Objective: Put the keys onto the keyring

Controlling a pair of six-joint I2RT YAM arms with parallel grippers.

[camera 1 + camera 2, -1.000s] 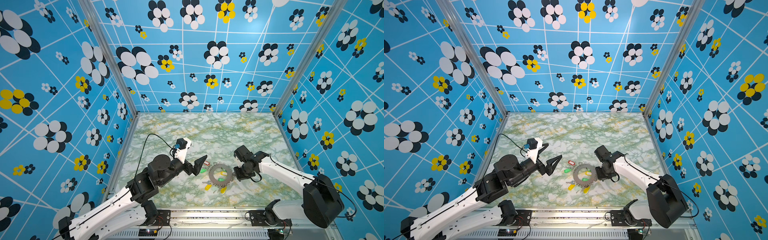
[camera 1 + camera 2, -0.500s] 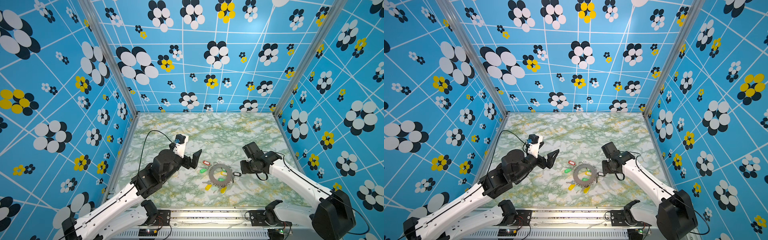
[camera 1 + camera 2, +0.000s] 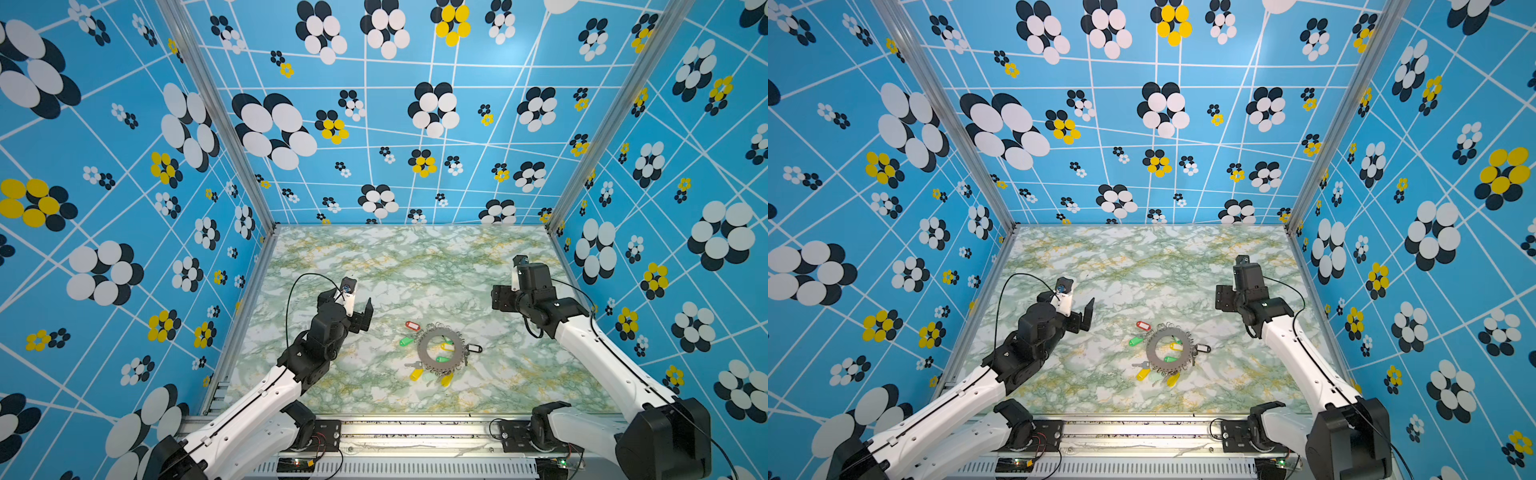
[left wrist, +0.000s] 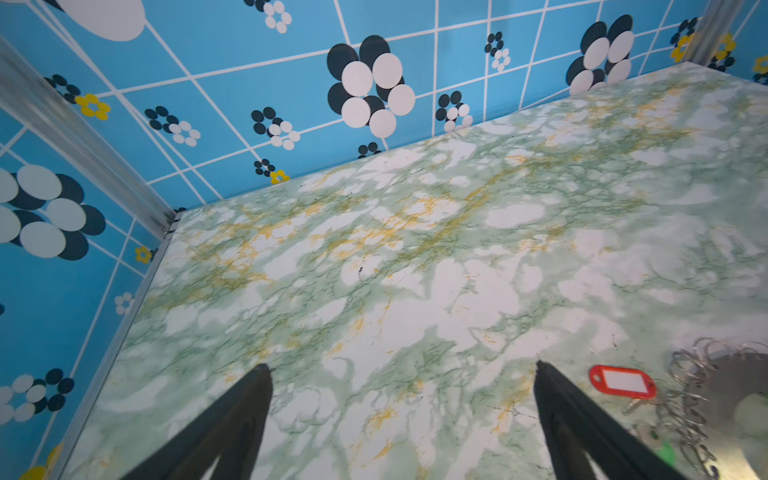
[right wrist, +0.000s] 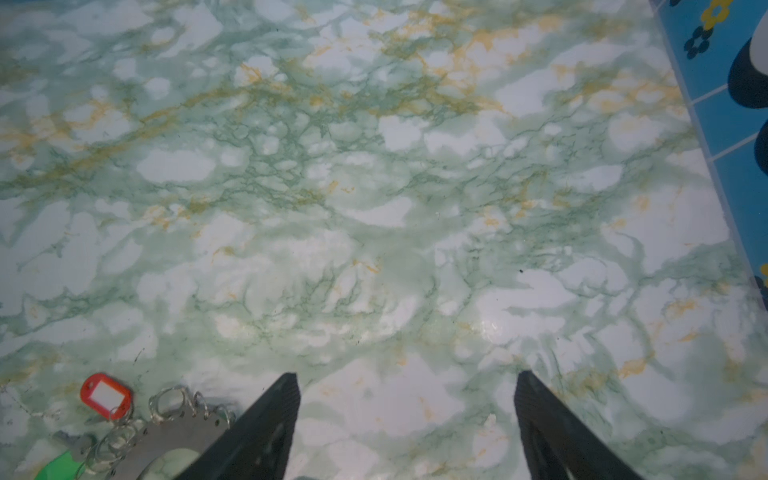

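The keyring (image 3: 441, 352) (image 3: 1169, 350), a flat grey disc rimmed with wire loops and yellow, green and red tags, lies on the marble table in both top views. The key with the black tag (image 3: 473, 348) (image 3: 1201, 348) rests against its right rim; I cannot tell whether it is hooked on. My left gripper (image 3: 360, 316) (image 3: 1084, 315) (image 4: 402, 365) hovers open to the left of the ring, holding nothing. Open and empty too, my right gripper (image 3: 498, 297) (image 3: 1223, 297) (image 5: 406, 375) is raised, farther back and to the right. The keyring's edge (image 4: 739, 374) (image 5: 183, 432) shows in both wrist views.
A red tag (image 3: 412, 325) (image 4: 622, 383) (image 5: 106, 395) and a green tag (image 3: 406, 341) (image 5: 58, 465) lie at the ring's left; yellow tags (image 3: 416, 374) lie at its near side. Blue flowered walls (image 3: 374, 145) enclose the table (image 3: 395, 266) on three sides.
My right gripper opened and drew away from the ring's right rim, leaving the black-tagged key there. The left gripper backed off to the left, still open.
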